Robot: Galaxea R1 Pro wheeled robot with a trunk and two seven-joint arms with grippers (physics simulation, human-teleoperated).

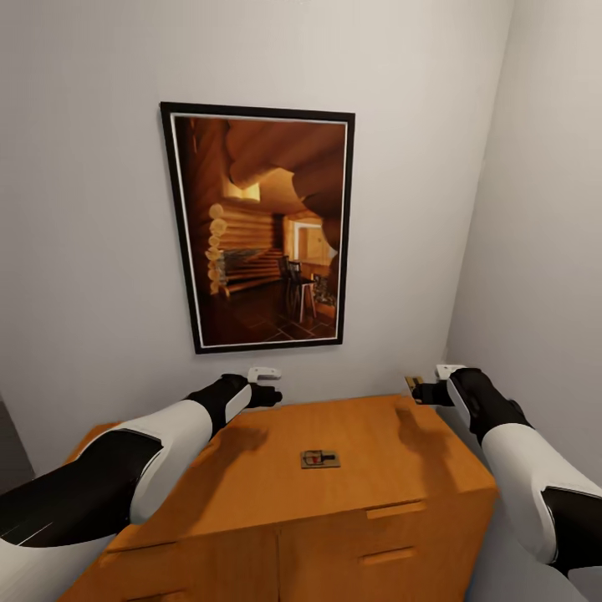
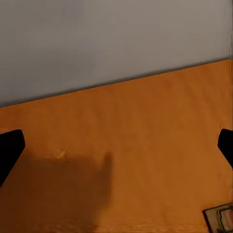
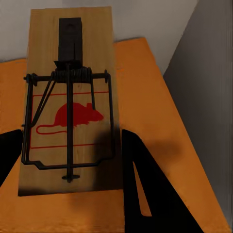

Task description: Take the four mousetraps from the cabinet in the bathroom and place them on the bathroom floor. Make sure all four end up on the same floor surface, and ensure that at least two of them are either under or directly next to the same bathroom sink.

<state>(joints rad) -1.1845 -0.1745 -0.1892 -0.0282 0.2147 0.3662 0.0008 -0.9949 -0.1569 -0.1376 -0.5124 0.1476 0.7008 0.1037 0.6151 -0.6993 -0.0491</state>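
Above orange-brown wooden cabinet (image 1: 276,468), near its rear right corner: right gripper (image 1: 415,387) pinching small flat tan wooden mousetrap (image 3: 70,104), red mouse print and dark wire bar facing wrist camera. Second mousetrap (image 1: 320,458) lies flat mid-top of cabinet. Left gripper (image 1: 272,395) hovers over cabinet's rear left, fingers spread, empty. Judgement: trap light, stiff, thin; take board by long edges, clear of sprung wire.

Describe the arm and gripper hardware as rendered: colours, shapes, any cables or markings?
Both arms have glossy white shell segments split by black sections, ending in black wrists. A small white block sits on each wrist by the left gripper and right gripper. Fingers are matte black and wedge-shaped. No cables or markings are visible.
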